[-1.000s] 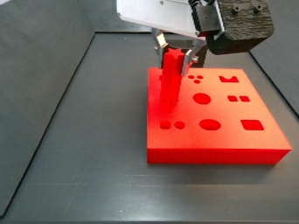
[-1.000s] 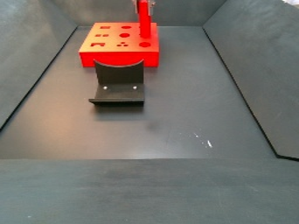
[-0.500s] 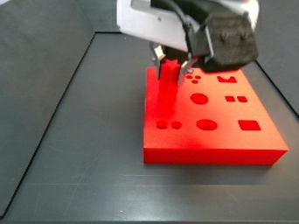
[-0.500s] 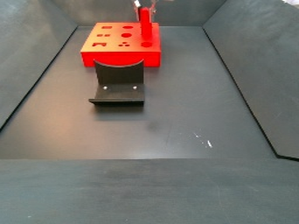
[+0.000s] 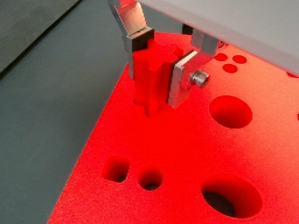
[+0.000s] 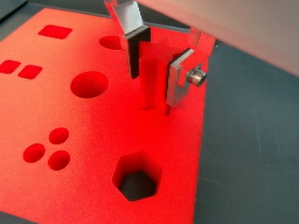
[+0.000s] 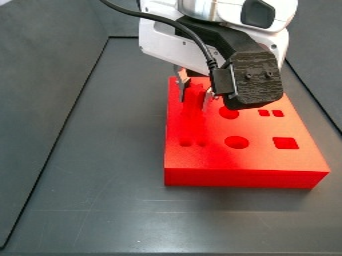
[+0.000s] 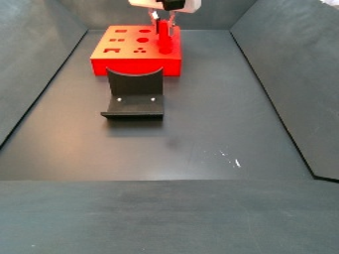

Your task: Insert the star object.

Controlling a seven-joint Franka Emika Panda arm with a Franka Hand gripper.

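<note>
Gripping the star object [image 5: 149, 83] upright between its plates, my tool [image 5: 160, 68] hangs low over the red block [image 6: 105, 162], peg's foot meeting its top.

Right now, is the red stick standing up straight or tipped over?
Standing up. In both wrist views the star object stands upright between the hand's fingers, its lower end meeting the red block. How deep it sits, I cannot tell.

Even, bright light; red block [image 5: 128, 131] saturated, matte. Claw [image 5: 156, 66] over it, sharp; shadows soft.
</note>
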